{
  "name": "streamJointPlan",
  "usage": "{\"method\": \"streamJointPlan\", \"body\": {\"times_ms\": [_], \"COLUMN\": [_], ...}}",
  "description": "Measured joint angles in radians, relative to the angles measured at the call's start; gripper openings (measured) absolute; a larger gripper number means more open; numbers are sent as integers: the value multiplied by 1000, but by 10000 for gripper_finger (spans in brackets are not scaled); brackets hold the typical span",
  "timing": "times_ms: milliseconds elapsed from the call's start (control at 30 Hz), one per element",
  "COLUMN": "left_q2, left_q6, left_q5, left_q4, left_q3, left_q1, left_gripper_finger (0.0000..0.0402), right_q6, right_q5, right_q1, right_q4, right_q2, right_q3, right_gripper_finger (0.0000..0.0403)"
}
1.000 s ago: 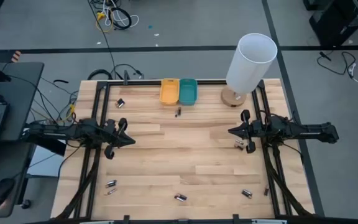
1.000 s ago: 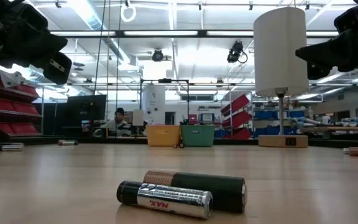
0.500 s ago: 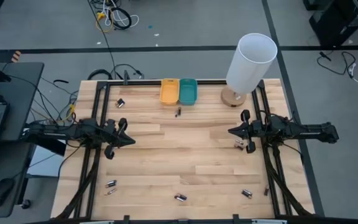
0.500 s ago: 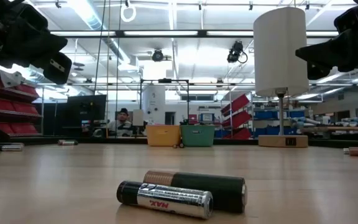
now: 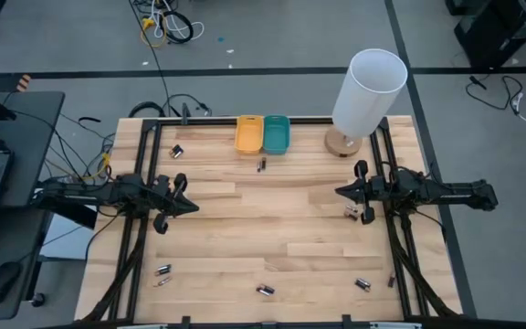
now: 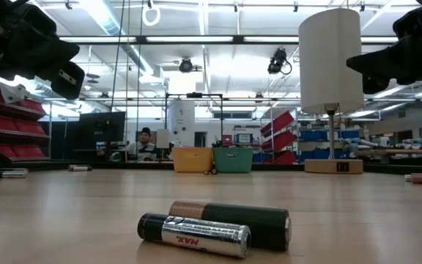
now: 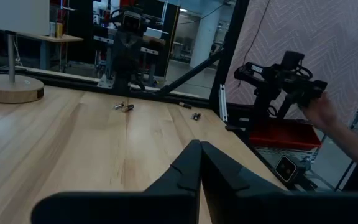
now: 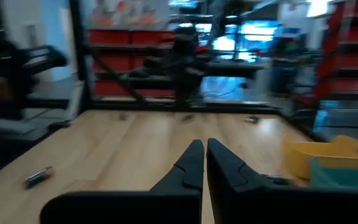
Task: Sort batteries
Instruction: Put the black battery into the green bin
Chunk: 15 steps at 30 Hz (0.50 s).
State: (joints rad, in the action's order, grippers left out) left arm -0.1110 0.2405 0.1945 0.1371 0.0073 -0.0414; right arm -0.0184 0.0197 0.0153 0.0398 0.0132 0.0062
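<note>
On the far left of the wooden counter (image 5: 272, 228), the left end effector (image 5: 193, 206) hangs at mid-depth, its two fingers pressed together and holding nothing. The batteries are scattered in small groups. Behind it, near the back left corner, lie two batteries (image 5: 177, 151). In front of it, near the front left edge, lies a pair of batteries (image 5: 163, 275), one just beside the other; both groups sit well apart from that end effector.

Moving right, two small trays stand side by side at the back edge and touching: one yellow tray (image 5: 248, 134) and one teal tray (image 5: 276, 133). Just in front of the teal tray lie two small batteries (image 5: 262, 165). At the front edge, about mid-width, two batteries (image 6: 215, 226) lie against each other, a silvery one before a dark green one, as the low view shows close up.

Further right, one white lamp (image 5: 367, 90) stands on a round wooden base at the back right corner. The right end effector (image 5: 340, 193) hangs at mid-depth with fingers closed and empty. Just beside it, slightly nearer the front, lie some batteries (image 5: 352, 213) whose count cannot be told. Another battery group (image 5: 362, 285) rests near the front right, well apart from it.
</note>
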Motion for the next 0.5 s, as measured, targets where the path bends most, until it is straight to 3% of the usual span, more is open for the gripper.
{"method": "streamJointPlan", "body": {"times_ms": [100,267,400,500], "left_q2": [0,0,0,-1], "left_q6": [0,0,0,-2], "left_q5": [0,0,-3,-18], "left_q4": [0,0,6,52], "left_q3": [0,0,0,0], "left_q1": [0,0,0,0], "left_gripper_finger": [23,23,23,23], "right_q6": [10,-153,-228,-120], "right_q5": [97,239,267,259], "right_q1": [3,3,2,1], "right_q4": [29,39,45,39], "right_q2": [0,0,0,0], "right_q3": [0,0,0,0], "right_gripper_finger": [5,6,9,7]}}
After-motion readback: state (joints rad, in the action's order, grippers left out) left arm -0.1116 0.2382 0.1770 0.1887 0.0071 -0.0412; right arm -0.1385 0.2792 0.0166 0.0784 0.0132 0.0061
